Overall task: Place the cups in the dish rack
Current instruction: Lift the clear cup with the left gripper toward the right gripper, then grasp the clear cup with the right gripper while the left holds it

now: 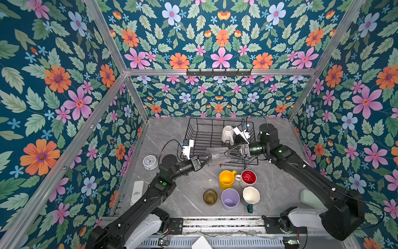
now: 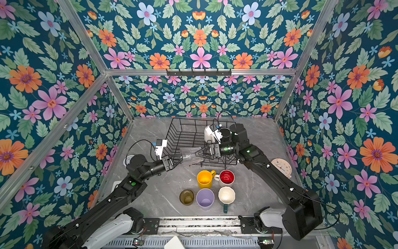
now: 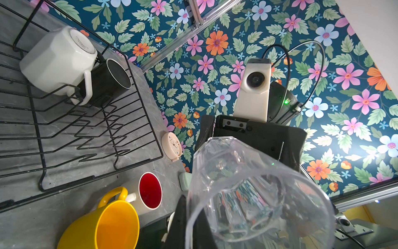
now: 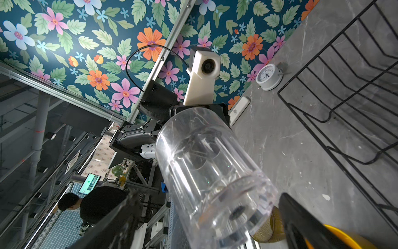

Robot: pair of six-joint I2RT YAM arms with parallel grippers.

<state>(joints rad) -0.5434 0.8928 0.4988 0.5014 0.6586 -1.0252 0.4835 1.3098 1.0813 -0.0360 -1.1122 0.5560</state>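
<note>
The left gripper (image 1: pixel 207 158) is clamped on the rim of the clear glass (image 1: pixel 217 155), which lies on its side in the air above the front edge of the rack (image 1: pixel 195 129). The right gripper (image 1: pixel 227 154) is spread wide and straddles the glass base. A white mug (image 3: pixel 58 60) and a black mug (image 3: pixel 107 86) sit inside the rack.

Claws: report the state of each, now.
Left claw: closed, pinching the clear glass at its rim.
Right claw: open, fingers either side of the glass's base.
</note>
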